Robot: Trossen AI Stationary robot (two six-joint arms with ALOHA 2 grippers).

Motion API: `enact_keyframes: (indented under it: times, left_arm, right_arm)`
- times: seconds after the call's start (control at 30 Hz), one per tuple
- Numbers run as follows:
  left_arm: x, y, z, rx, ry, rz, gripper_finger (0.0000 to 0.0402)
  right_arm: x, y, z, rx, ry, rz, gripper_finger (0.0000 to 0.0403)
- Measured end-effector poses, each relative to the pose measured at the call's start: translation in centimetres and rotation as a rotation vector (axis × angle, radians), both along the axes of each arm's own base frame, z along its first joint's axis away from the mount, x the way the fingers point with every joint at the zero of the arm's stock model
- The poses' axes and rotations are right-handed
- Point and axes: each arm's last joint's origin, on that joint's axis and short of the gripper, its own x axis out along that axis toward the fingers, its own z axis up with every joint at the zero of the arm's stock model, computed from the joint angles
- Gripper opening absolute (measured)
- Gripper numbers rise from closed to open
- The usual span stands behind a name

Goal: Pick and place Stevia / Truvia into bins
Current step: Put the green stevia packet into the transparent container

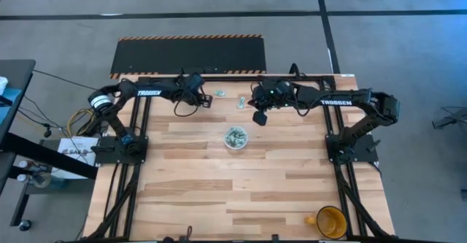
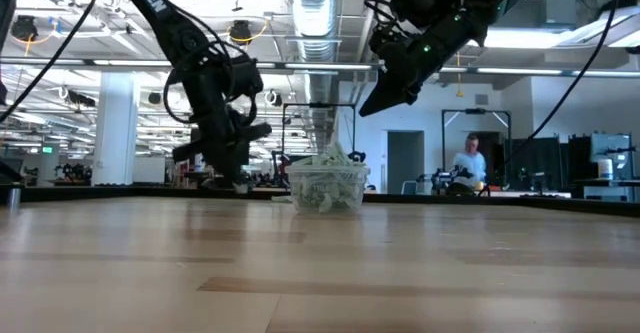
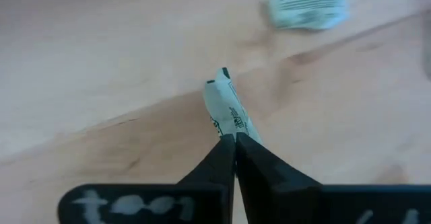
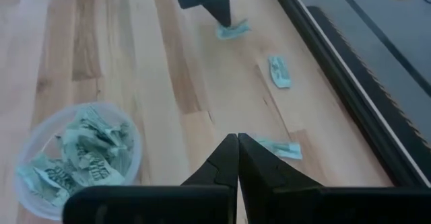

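The bin (image 1: pixel 235 138), a clear round cup holding several crumpled pale green Stevia sachets, stands mid-table, also in the low view (image 2: pixel 325 187) and the right wrist view (image 4: pixel 77 153). My left gripper (image 3: pixel 234 140) is low over the table's far side (image 1: pixel 199 102), shut on one sachet (image 3: pixel 225 106). Loose sachets lie flat on the wood near the far edge (image 1: pixel 219 93), (image 1: pixel 239 102), (image 4: pixel 279 70), (image 4: pixel 279 148). My right gripper (image 4: pixel 237 138) hangs shut and empty above the table (image 1: pixel 259 117), just beyond the bin's far side (image 2: pixel 375 103). My left gripper pinches the sachet's near end (image 3: pixel 229 131) between its two fingertips, coming steeply from above. The fingers lie along the sachet, which juts out beyond them toward the table. Whether its far end (image 3: pixel 219 77) rests on the wood, I cannot tell.
A yellow-orange mug (image 1: pixel 330 221) stands at the near right corner. A black ribbed mat (image 1: pixel 190 55) lies on the floor beyond the table's far edge. The two grippers are close together near the far edge. A person (image 2: pixel 468 163) shows far off in the room.
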Motion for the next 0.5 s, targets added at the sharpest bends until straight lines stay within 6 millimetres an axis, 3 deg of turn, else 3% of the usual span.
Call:
enact_keyframes:
  times: [0.17,0.3,0.5]
  left_arm:
    - [1.4,-2.0,2.5,0.088,-0.102,-0.160,0.0000]
    - [3.1,-4.9,4.5,0.157,-0.197,-0.429,0.0000]
    - [5.5,-10.2,4.8,0.186,-0.249,-0.751,0.0000]
  right_arm:
    - [-0.2,0.0,-0.2,0.008,0.030,-0.002,0.0000]
    - [-0.5,0.1,-0.6,0.021,0.082,-0.001,0.0000]
    - [-0.7,0.1,-0.8,0.013,0.107,-0.017,0.0000]
